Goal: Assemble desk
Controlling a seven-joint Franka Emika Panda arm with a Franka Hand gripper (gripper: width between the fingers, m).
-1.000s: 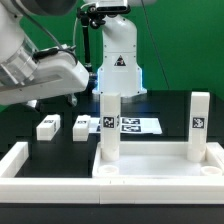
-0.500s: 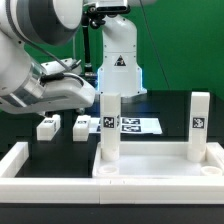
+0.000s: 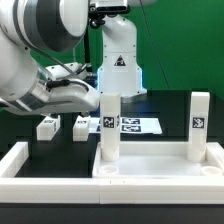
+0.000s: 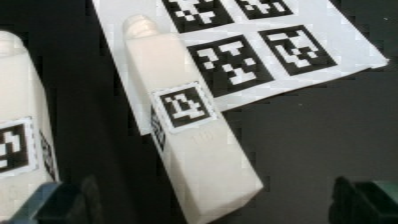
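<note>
On the desk top (image 3: 160, 172) stand two tagged legs (image 3: 110, 125).

text: none readable | square tags (image 3: 108, 123): upright leg (image 3: 109, 146), marker board (image 3: 140, 125) | triangle sign (image 3: 118, 60): arm base (image 3: 120, 40)

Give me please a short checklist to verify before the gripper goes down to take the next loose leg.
1. Gripper open: ok, fingers wide apart.
2. Loose leg between the fingers: ok, it lies under the gripper.
3. Second loose leg apart from it: ok, a dark gap shows.
4. Loose leg free of the marker board: cannot tell, their edges overlap in the wrist view.
5. Upright legs in the desk top: ok, both stand.
</note>
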